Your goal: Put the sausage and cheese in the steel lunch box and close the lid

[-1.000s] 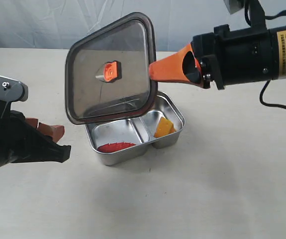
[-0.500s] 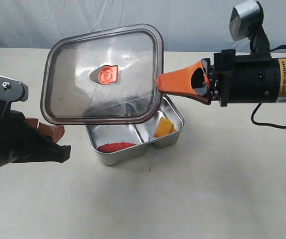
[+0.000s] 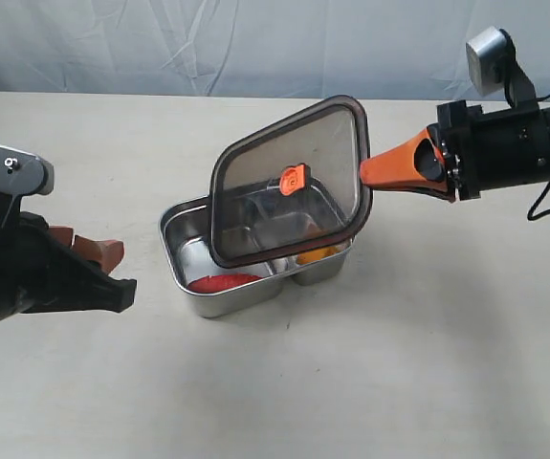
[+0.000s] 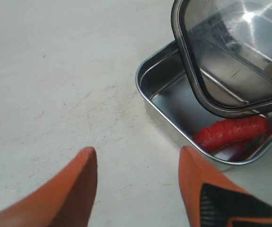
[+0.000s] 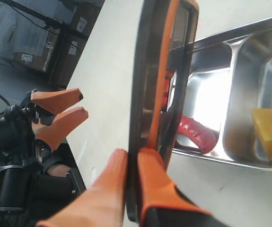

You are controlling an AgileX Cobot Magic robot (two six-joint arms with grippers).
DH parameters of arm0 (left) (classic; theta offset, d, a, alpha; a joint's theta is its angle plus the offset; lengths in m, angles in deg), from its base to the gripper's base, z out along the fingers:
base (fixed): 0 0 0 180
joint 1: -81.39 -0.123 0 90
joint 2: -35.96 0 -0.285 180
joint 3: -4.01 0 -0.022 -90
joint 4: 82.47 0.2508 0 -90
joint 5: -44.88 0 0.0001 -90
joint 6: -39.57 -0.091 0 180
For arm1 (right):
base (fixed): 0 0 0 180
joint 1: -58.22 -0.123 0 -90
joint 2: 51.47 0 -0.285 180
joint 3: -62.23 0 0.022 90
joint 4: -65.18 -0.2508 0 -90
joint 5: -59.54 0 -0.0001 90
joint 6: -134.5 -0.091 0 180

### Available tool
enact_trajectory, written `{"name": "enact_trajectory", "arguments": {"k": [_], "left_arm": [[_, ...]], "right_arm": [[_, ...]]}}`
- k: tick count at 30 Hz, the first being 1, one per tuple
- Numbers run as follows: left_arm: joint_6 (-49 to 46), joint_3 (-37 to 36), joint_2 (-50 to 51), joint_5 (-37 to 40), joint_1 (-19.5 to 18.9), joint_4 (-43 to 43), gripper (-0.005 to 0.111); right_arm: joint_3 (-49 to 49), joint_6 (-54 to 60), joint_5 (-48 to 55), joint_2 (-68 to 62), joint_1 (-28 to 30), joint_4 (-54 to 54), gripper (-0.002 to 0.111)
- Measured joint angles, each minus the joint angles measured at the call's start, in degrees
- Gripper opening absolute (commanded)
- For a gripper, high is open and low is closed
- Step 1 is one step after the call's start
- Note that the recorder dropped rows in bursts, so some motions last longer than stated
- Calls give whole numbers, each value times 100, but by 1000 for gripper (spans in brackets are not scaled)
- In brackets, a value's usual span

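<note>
The steel lunch box (image 3: 173, 241) sits mid-table with the red sausage (image 3: 221, 282) in its larger compartment and the yellow cheese (image 3: 319, 254) in the smaller one, partly behind the lid. My right gripper (image 3: 366, 173) is shut on the edge of the dark see-through lid (image 3: 255, 206), which hangs tilted just above the box. The right wrist view shows the lid (image 5: 151, 71) edge-on, pinched in the right gripper (image 5: 135, 156), with the sausage (image 5: 197, 133) and cheese (image 5: 268, 131) beyond. My left gripper (image 4: 138, 151) is open and empty, beside the box (image 4: 145, 90) near the sausage (image 4: 232, 132).
A pale tabletop (image 3: 399, 363) surrounds the box, with a light cloth backdrop (image 3: 255, 43) behind. The left arm's dark body (image 3: 16, 277) rests low at the left edge. A cable (image 3: 542, 206) trails from the right arm.
The right gripper has drawn back to the right and down. The lid has come lower over the box, now covering the cheese compartment. The left arm has not moved.
</note>
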State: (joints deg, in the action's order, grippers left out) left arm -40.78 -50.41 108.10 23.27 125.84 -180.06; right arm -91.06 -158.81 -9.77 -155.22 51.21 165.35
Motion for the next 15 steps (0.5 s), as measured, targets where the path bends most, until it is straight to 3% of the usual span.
{"name": "enact_trajectory", "arguments": {"k": [15], "left_arm": [[0, 0, 0, 0, 0, 0, 50]], "right_arm": [[-265, -4, -19, -16, 0, 23, -1]]}}
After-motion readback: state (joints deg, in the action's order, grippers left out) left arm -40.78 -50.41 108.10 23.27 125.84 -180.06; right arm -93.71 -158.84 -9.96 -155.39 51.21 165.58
